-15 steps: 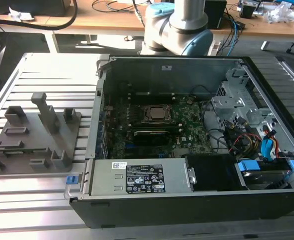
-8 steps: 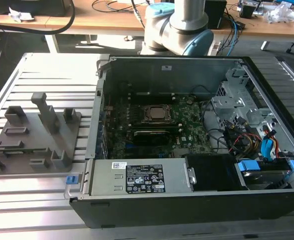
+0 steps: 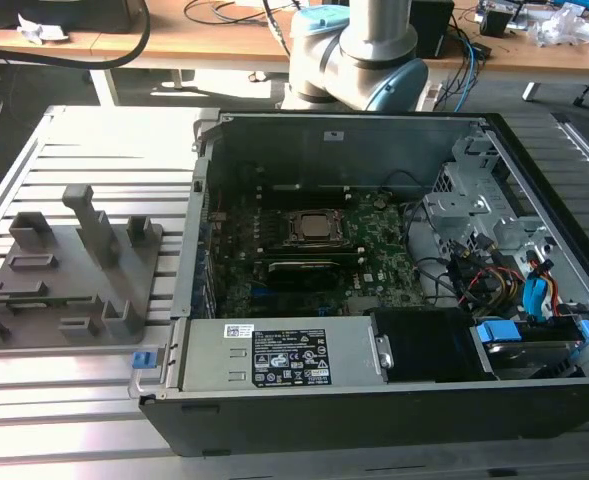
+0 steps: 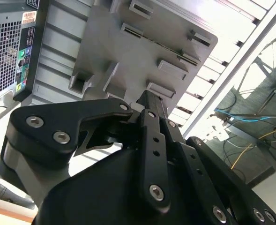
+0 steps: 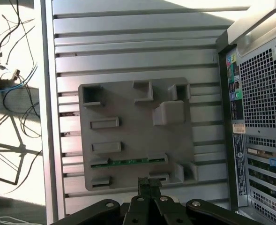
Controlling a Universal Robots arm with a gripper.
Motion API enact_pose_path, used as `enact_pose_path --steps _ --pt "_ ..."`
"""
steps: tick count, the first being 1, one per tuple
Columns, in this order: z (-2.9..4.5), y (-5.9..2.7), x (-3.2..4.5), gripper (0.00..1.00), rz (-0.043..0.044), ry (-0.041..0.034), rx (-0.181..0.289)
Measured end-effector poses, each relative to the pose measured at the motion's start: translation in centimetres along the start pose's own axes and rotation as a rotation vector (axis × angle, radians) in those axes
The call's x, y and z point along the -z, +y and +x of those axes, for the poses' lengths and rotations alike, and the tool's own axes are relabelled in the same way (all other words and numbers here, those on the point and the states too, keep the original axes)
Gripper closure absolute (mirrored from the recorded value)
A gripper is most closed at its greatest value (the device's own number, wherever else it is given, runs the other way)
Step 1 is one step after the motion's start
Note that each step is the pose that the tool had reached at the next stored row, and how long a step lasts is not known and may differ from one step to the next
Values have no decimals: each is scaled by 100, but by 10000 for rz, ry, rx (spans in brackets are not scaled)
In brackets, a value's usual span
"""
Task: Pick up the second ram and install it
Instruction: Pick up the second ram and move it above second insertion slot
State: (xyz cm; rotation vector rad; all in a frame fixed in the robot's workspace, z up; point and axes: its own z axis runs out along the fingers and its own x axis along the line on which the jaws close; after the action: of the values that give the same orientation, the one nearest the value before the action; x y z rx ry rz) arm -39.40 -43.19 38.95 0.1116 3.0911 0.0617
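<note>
Closest in the first wrist view is the gripper [image 5: 148,182], its black links across the foreground and its two fingers lying together with nothing between them. Just beyond the tips, a grey slotted holder [image 5: 128,136] sits on the ribbed metal counter [image 5: 128,47]. The second ram [image 5: 128,162] shows as a thin green line in one of the holder's long slots, in the row near the edge that faces the gripper. Gripper and stick are apart.

In the exterior view the holder lies at about nine o'clock from the open computer case [image 3: 344,400], with the arm [image 3: 374,40] at twelve o'clock behind the case and the motherboard [image 3: 384,250] bared inside.

I judge the pick-up to be at its approach stage: the gripper hovers over the holder and the stick is not yet taken. A grasp would call for the fingers to part, straddle the stick's thin faces and descend squarely, since the slot walls seem to leave little room.
</note>
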Motion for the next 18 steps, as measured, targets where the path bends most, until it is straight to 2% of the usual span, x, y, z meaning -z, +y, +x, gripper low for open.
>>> enact_pose_path --steps 6,10,13,15,18 --pt "1 -1 0 89 -6 4 108" --pt "2 -1 0 89 -54 53 1283" --pt "2 -1 0 89 -66 72 1712" --pt "2 -1 0 89 -34 83 1990" --pt "2 -1 0 89 -23 91 2199"
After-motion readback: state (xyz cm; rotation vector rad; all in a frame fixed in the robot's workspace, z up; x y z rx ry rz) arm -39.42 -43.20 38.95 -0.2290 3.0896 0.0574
